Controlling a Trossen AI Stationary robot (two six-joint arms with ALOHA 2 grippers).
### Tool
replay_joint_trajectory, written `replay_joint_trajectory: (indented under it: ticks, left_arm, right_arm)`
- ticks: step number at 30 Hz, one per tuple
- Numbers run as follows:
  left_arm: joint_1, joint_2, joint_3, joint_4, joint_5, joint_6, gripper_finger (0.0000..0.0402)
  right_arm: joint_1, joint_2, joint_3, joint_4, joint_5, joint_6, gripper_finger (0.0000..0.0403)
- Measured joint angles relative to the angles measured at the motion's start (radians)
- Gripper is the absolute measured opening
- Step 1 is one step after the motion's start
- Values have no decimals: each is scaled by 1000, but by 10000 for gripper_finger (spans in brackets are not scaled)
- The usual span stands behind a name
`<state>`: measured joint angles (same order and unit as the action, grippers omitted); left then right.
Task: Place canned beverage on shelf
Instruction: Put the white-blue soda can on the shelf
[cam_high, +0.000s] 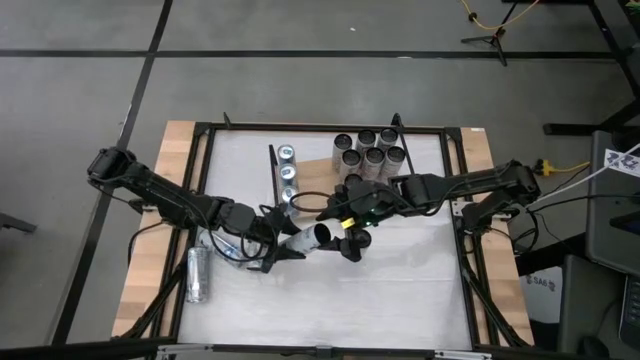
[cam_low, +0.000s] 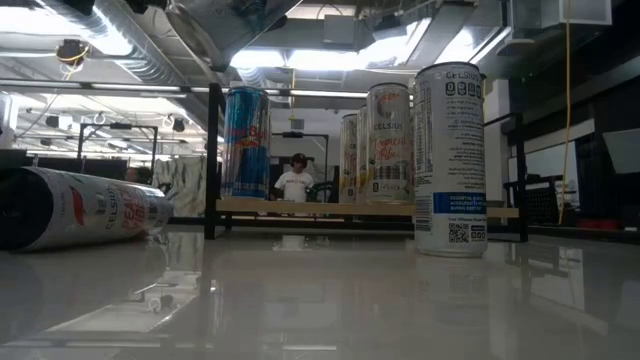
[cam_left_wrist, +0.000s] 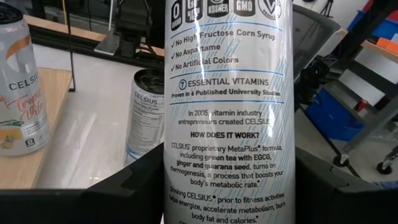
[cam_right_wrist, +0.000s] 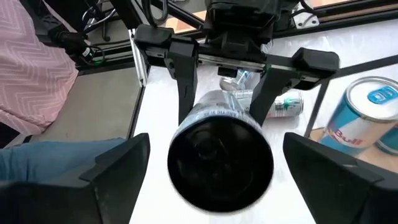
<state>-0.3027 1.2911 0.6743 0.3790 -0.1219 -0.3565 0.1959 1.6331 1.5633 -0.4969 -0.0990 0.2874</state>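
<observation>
White can held sideways in left claw; right claw gapes wide.

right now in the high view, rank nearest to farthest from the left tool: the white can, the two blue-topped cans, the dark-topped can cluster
1. white can, gripped in the left tool.
2. blue-topped cans, shelf's left end.
3. dark-topped can cluster, shelf's right part.
</observation>
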Motion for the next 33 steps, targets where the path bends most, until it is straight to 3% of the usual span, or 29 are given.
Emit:
replay_joint_trajectory:
  ticks: [24, 33]
  left_arm:
    - [1, 0, 0, -8, 0, -2, 238]
    - [0, 0, 0, -7, 23, -1, 238]
  right_arm:
    - [10, 79, -2, 37, -27, -8, 363]
    - [65, 95, -1, 50, 42, -148, 362]
